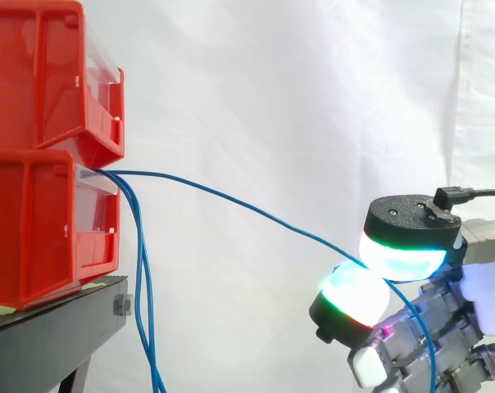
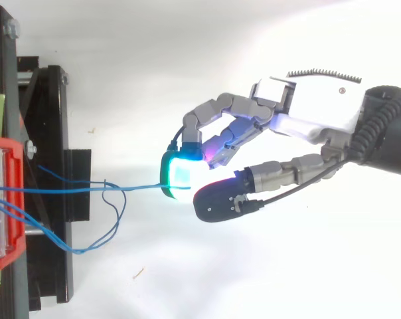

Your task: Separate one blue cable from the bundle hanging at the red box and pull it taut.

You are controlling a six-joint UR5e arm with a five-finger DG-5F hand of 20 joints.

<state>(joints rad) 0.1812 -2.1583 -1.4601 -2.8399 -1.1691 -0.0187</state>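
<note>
Two stacked red bins [image 1: 43,155] stand at the left on a black stand [image 1: 51,327]. Thin blue cables come out at the lower bin's front. One blue cable [image 1: 247,205] runs in a shallow upward arch down from the bin to my hand [image 1: 444,327], at the lower right. It is pinched between two glowing fingertips [image 1: 403,254]. From above, that cable [image 2: 87,189] runs nearly straight from the bin [image 2: 2,199] to my hand [image 2: 300,119]. The other blue cables [image 1: 145,311] hang down beside the stand and loop loosely.
A white curtain [image 1: 313,98] backs the whole scene. The black stand's frame [image 2: 51,186] and a bolt [image 1: 123,306] sit below the bins. Open space lies between the bins and my hand.
</note>
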